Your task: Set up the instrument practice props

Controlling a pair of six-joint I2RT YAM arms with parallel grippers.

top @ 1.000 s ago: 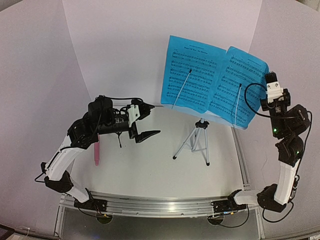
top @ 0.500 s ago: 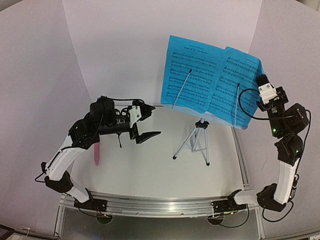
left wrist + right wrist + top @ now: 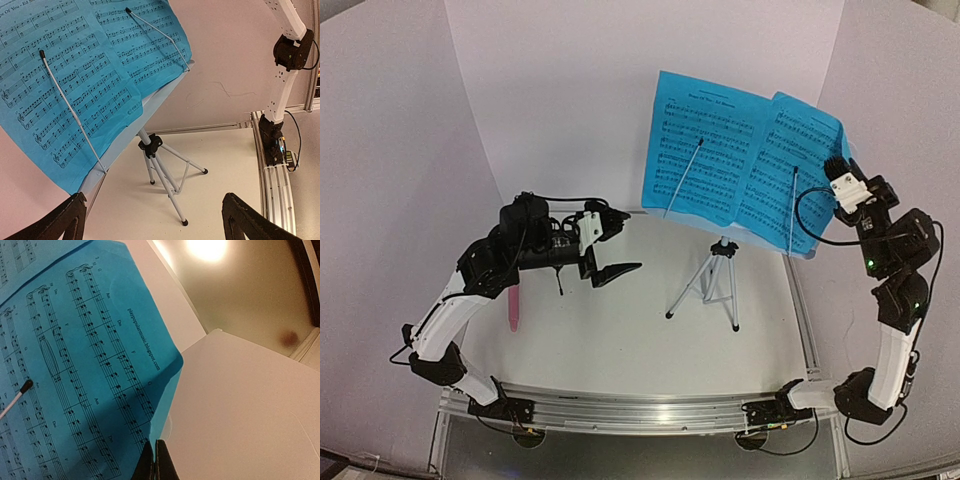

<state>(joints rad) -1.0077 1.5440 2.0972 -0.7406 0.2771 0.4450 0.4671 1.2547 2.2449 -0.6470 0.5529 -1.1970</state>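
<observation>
Right gripper (image 3: 837, 162) has swung in to the right page (image 3: 782, 175), pinching its edge to square it on the stand (image 3: 712, 280); left gripper (image 3: 608, 247) hovers wide open.

Top view high, facing the music stand (image 3: 722, 246), left wrist low at its left, right wrist closest, all sharing its pages (image 3: 705, 150).

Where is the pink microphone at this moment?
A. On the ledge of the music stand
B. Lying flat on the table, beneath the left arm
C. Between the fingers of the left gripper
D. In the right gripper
B: the pink microphone lies on the table under the left arm, while the left gripper is open and empty and the right gripper is shut on the edge of the right sheet-music page.
</observation>
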